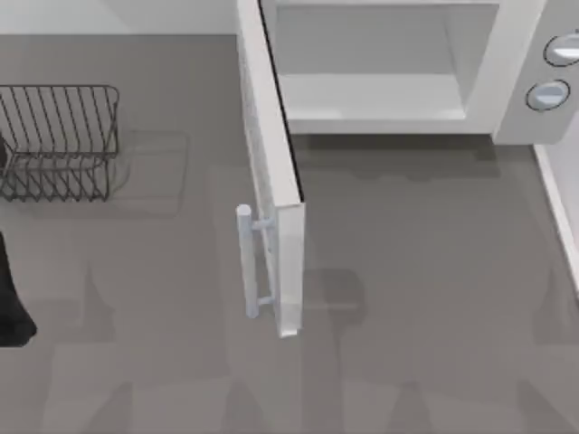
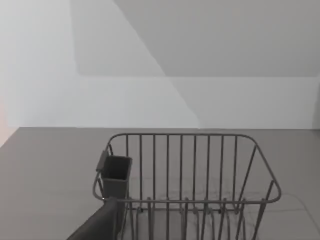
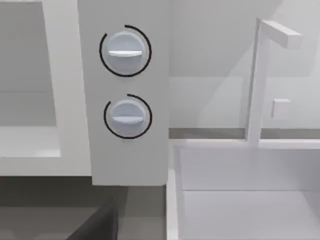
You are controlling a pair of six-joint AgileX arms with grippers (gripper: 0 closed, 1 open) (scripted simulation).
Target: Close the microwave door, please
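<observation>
Swung fully out from the microwave body, the microwave door juts toward the camera with its handle (untouched) facing the wire rack, so closing is all ahead; whether either gripper's fingers are spread I cannot tell.

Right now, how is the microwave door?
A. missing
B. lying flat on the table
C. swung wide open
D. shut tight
C: in the top view the door sticks straight out from the microwave toward the front of the table, its handle faces the table's left side, and the white inside of the oven is bare to see.
</observation>
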